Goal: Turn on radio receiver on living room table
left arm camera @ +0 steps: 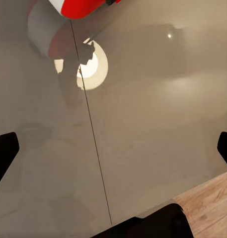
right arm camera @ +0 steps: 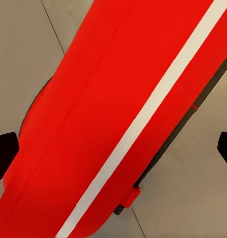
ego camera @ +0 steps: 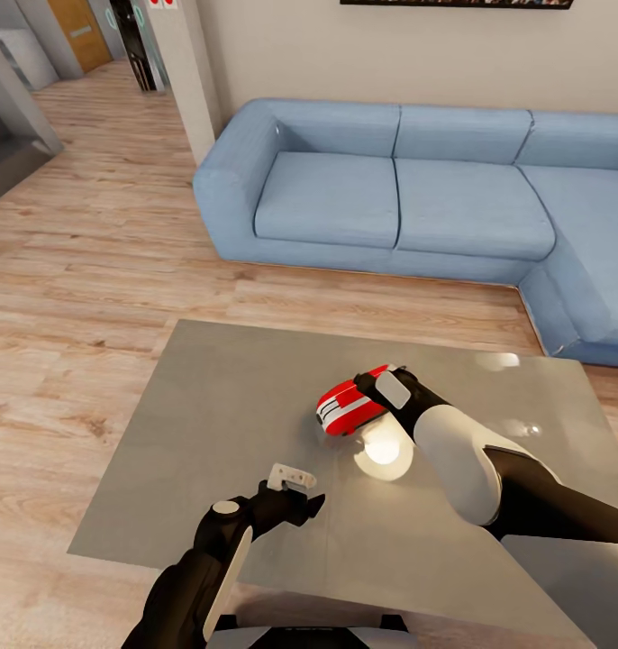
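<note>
The radio point(ego camera: 351, 406) serves as the landmark: it lies on its side near the middle of the grey tabletop point(ego camera: 210, 406), red shell with white stripes facing up.

Left of the radio and nearer the robot, the left tool point(ego camera: 291, 480) hangs above the tabletop, well apart from the radio. In the left wrist view its two dark fingertips point(left arm camera: 4, 148) sit at opposite edges of the picture, spread wide with nothing between them but glossy tabletop point(left arm camera: 143, 124) and a thin seam line. One end of the radio point(left arm camera: 81, 6) peeks in at the edge of that view, with a bright round lamp reflection point(left arm camera: 96, 67) on the surface just beside it.

Directly over the radio, the right tool point(ego camera: 381, 388) comes in from the right side, its wrist just above the radio's right end. In the right wrist view the radio point(right arm camera: 118, 114) lies very close beneath, a white stripe running diagonally across the red, while the dark fingertips point(right arm camera: 4, 148) stand far apart at the picture's sides, spread and gripping nothing. Whether they touch the radio cannot be told.

Beyond the radio, past a strip of wood floor point(ego camera: 93, 252), stands a blue sofa point(ego camera: 390, 189) that wraps round to the right.
</note>
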